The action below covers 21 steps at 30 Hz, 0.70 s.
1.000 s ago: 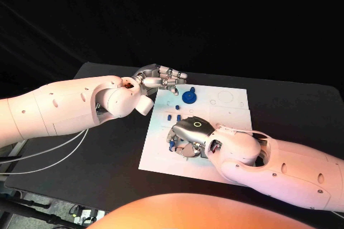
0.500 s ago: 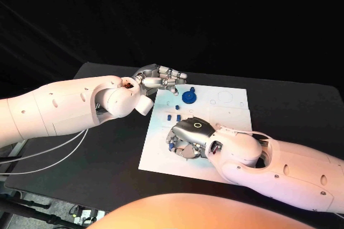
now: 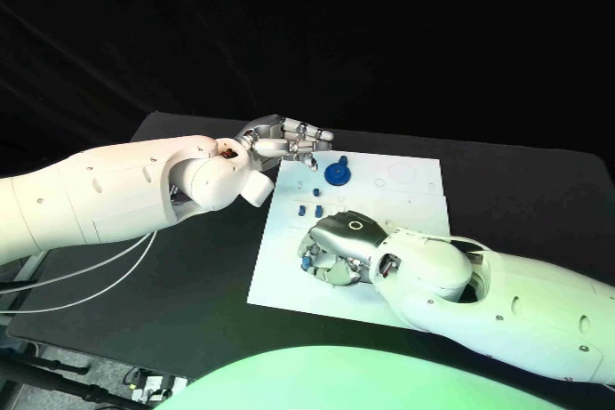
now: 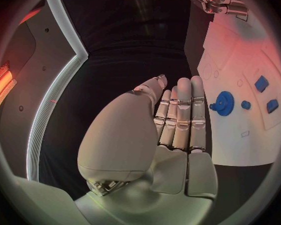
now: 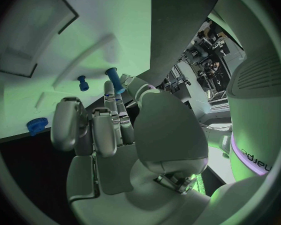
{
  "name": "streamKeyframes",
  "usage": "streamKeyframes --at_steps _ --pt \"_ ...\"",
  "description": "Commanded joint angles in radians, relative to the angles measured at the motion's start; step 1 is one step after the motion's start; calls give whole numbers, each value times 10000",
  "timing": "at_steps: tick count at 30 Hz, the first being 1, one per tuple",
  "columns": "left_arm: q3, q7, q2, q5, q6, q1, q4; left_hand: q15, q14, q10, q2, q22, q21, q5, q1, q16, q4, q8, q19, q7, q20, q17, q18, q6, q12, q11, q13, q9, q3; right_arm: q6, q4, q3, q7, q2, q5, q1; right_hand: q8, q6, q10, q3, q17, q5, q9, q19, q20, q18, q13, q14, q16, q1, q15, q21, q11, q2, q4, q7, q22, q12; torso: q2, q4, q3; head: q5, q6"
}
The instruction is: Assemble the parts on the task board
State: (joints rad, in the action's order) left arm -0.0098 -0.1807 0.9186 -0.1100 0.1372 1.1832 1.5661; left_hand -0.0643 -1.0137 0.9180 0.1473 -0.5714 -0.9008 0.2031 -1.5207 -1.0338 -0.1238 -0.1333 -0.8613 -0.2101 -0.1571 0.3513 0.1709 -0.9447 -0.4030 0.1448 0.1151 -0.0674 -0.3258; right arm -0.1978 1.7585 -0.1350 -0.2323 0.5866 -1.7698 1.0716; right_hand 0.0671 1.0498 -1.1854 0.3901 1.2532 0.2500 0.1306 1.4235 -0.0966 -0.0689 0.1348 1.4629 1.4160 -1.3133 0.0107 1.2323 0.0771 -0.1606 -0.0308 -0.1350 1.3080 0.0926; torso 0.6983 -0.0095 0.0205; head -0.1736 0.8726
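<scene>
The white task board (image 3: 397, 192) lies mid-table. A blue gear (image 3: 337, 173) stands on its far part, with three small blue parts (image 3: 307, 210) nearer. My right hand (image 3: 336, 248) hovers low over the board's near-left area. In the right wrist view its thumb and a finger pinch a blue peg (image 5: 113, 78), which also shows by the fingers in the head view as the blue peg (image 3: 307, 263). My left hand (image 3: 284, 141) hangs at the board's far-left corner, fingers straight and side by side, holding nothing. The left wrist view shows the gear (image 4: 223, 103) beside those fingers (image 4: 181, 110).
The black table (image 3: 192, 277) surrounds the board, with bare room to its left and right. Shallow recesses (image 3: 403, 173) mark the board's far-right part. White cables (image 3: 90, 272) trail off the table's left edge under my left arm.
My right hand has slid a little toward the board's near edge, with the peg still at its fingers. The left hand has stayed put.
</scene>
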Motion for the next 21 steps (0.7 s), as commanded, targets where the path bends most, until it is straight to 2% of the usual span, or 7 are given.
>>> streamKeyframes --at_steps 1,6,14,17,19,21 --pt "5 -26 -1 29 -165 9 12 -22 17 -58 -27 12 56 -2 41 65 48 -47 35 8 -12 -12 128 56 -33 -7 16 -5 16 -254 35 1 -172 56 -126 -9 -70 -257 147 -114 -46 34 -59 -108 -39 -56 1 458 -69 108 -77 -165 -13 -86 -6 17 1182 -57 -1 -1 0 0 0" --pt "5 -4 4 29 -182 9 9 -22 18 -63 -28 13 58 -2 44 66 54 -51 36 7 -12 -15 128 59 -41 -7 16 -5 14 -597 157 3 -224 213 -187 -9 -39 -776 621 -461 -297 64 -172 -310 -93 -138 -34 392 -202 192 -149 -639 84 -225 -57 100 1009 -85 1 -7 4 26 0" --pt "5 -1 11 29 -190 8 -1 -22 20 -82 -34 16 63 -1 55 68 76 -63 36 6 -14 -27 129 70 -70 -6 16 -5 8 -1231 642 52 -116 703 -199 7 -15 -907 859 -828 -440 75 -191 -357 -131 -162 -20 357 -287 183 -176 -803 116 -208 -94 165 951 44 -9 -8 -1 86 0" --pt "5 -2 16 29 -192 8 -8 -22 20 -82 -34 16 63 -1 55 68 76 -63 36 6 -14 -27 129 70 -70 -6 16 -5 8 -1611 945 113 -5 1018 -52 72 71 -731 734 -957 -441 108 -148 -297 -117 -150 33 365 -287 143 -143 -730 67 -129 -125 121 985 240 -16 -21 -3 126 -38" --pt "4 -6 15 29 -198 8 -12 -22 20 -82 -34 16 63 -1 55 68 76 -63 36 6 -14 -27 129 70 -70 -6 16 -5 8 -1898 1153 148 92 1298 238 170 159 -528 516 -987 -455 137 -102 -260 -87 -142 94 365 -296 108 -93 -689 10 -53 -154 15 1006 432 -22 -14 -7 186 -78" --pt "4 -15 16 29 -202 7 -15 -22 20 -82 -34 16 63 -1 55 68 76 -63 36 6 -14 -27 129 70 -70 -6 16 -5 8 -2124 1359 182 158 1650 743 293 273 -274 2 -980 -440 184 -47 -197 -51 -121 229 376 -289 72 -58 -590 -35 59 -201 -81 1052 782 -34 -11 -17 333 -137"
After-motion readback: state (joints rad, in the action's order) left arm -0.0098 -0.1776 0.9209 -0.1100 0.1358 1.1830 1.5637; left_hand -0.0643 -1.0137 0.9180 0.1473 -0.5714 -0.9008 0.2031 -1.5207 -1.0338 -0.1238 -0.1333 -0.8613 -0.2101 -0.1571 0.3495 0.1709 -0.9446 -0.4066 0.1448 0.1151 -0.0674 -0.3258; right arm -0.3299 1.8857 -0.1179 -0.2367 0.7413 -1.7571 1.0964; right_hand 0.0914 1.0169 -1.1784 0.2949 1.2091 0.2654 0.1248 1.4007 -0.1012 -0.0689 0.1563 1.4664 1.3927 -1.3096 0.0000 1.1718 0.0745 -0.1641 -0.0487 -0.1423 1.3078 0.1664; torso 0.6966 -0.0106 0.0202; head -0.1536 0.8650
